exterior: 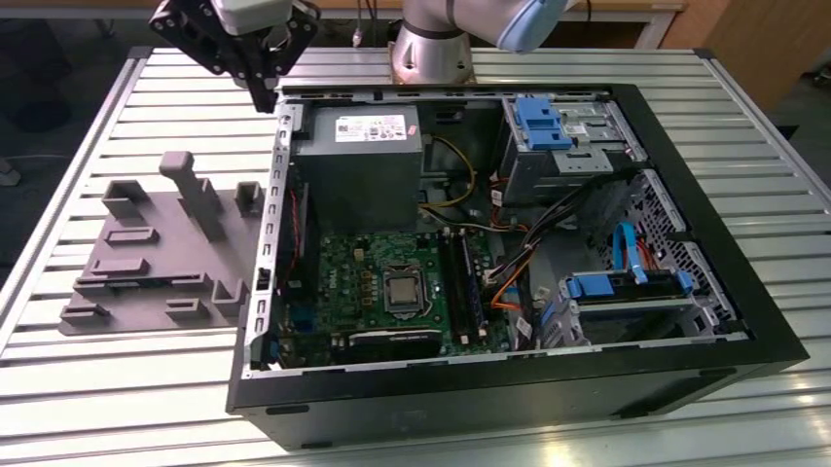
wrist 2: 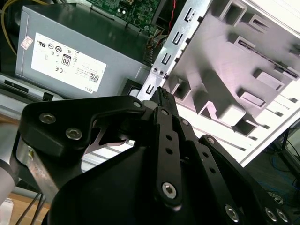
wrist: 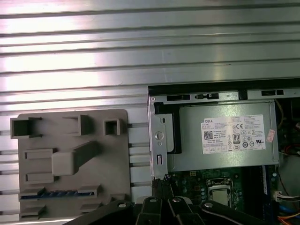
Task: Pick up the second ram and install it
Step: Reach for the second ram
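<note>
The second ram (wrist: 56,193) is a thin blue stick lying in a long slot of the grey moulded tray (wrist: 75,126) beside the open computer case. In the exterior view my gripper (exterior: 267,95) hangs above the table at the case's far corner on that view's left, past the tray (exterior: 143,248) and well above it. Its black fingers meet at one tip in both wrist views (wrist 2: 161,93) (wrist: 161,185), shut with nothing between them. The green motherboard (exterior: 389,282) with its black socket rails (exterior: 461,272) lies inside the case.
The black case (exterior: 727,243) fills the middle of the slatted metal table (exterior: 130,389). Inside are a grey power supply (exterior: 357,165), blue drive brackets (exterior: 539,122) and loose cables (exterior: 507,282). The tray carries upright pegs (exterior: 195,195). The arm's base (exterior: 435,49) stands behind the case.
</note>
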Controlling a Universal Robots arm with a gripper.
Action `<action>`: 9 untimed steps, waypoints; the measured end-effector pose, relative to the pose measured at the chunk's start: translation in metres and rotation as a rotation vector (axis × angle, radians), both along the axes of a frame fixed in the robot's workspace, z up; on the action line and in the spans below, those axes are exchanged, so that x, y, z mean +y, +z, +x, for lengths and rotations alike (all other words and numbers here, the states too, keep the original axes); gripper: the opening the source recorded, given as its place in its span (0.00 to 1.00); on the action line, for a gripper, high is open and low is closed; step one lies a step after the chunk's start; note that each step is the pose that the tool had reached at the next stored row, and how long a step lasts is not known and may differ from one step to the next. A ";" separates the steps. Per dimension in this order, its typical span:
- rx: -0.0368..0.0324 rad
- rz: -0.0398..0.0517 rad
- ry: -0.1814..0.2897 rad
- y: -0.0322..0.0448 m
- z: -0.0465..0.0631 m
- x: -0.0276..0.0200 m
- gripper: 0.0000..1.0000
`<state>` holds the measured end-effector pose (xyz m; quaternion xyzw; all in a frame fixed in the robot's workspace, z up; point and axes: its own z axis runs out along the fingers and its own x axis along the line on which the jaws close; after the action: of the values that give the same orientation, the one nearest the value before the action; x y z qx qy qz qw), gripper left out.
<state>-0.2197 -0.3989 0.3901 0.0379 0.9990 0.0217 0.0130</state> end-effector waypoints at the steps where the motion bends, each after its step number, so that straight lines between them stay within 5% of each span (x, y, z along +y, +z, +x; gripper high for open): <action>1: 0.0000 0.0000 0.000 0.0000 -0.001 0.0000 0.11; 9: 0.0000 0.0000 0.000 -0.0003 -0.006 0.0000 0.11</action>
<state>-0.2258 -0.3989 0.3898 0.0379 0.9990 0.0217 0.0130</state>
